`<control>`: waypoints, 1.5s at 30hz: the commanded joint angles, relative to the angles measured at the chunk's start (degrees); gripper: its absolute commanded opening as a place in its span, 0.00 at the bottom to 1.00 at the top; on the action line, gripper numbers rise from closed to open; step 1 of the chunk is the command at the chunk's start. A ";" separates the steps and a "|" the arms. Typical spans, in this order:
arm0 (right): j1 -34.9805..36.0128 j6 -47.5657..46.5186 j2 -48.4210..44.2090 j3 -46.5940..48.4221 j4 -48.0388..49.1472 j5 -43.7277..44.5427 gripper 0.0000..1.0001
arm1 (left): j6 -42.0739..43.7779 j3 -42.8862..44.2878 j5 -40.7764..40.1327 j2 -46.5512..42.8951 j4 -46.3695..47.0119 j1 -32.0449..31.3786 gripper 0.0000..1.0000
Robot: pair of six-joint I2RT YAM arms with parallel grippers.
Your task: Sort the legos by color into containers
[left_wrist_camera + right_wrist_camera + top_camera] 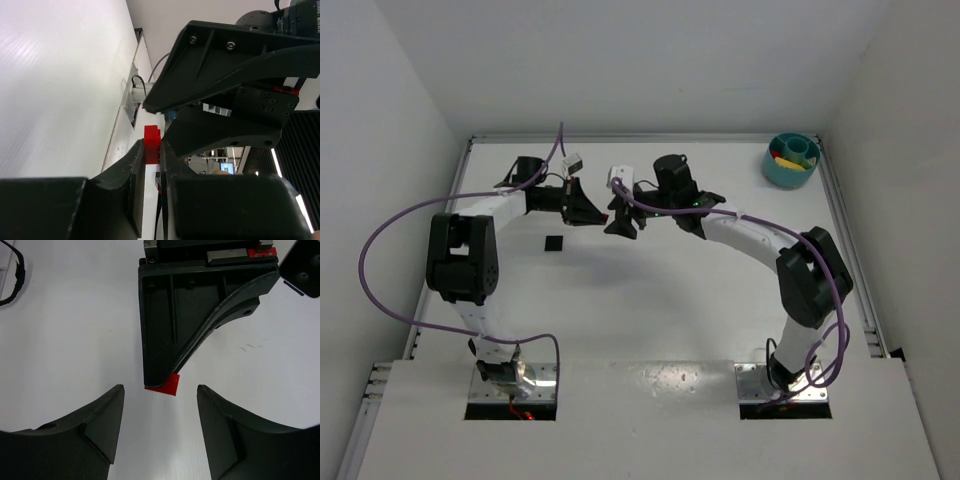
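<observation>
Red plastic catches the eye first: a red brick [168, 385] is pinched in the left gripper [152, 152], whose fingers are drawn in narrow against its two sides. From the left wrist camera the brick pokes out past the fingertips, with its studs showing along one edge. That gripper points across at the right gripper [160, 402], and the two meet nose to nose over the far middle of the white table [650, 300]. The right gripper's fingers are spread wide with nothing between them. Seen from its own camera, the brick sits just ahead of the gap, centred between the two tips and touched by neither. How high the pair hang above the surface I cannot tell. A black square [554, 244] lies flat on the table by itself, a little nearer than the left gripper and slightly to its left. The teal bowl [782, 177] stands in the far right corner, well apart from both grippers. Yellow bricks [792, 160] show inside it and a red piece [777, 153] sits by its left rim, though which compartments they lie in is too small to make out. A purple cable [380, 240] loops out wide from the left arm.
</observation>
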 commanded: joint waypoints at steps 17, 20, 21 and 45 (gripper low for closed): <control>0.78 -0.32 0.77 1.06 3.53 -0.57 0.40 | 0.65 -0.67 6.31 -3.89 1.01 -1.37 0.10; 0.78 -0.32 0.77 1.06 3.53 -0.57 0.41 | 0.65 -0.67 6.30 -3.89 1.01 -1.37 0.10; 0.78 -0.32 0.77 1.06 3.53 -0.57 0.41 | 1.17 -0.67 6.30 -3.89 1.01 -1.37 0.10; -0.97 -2.51 -6.61 -5.62 -0.94 4.78 0.07 | 14.34 3.02 -13.90 -6.70 -10.67 5.39 0.60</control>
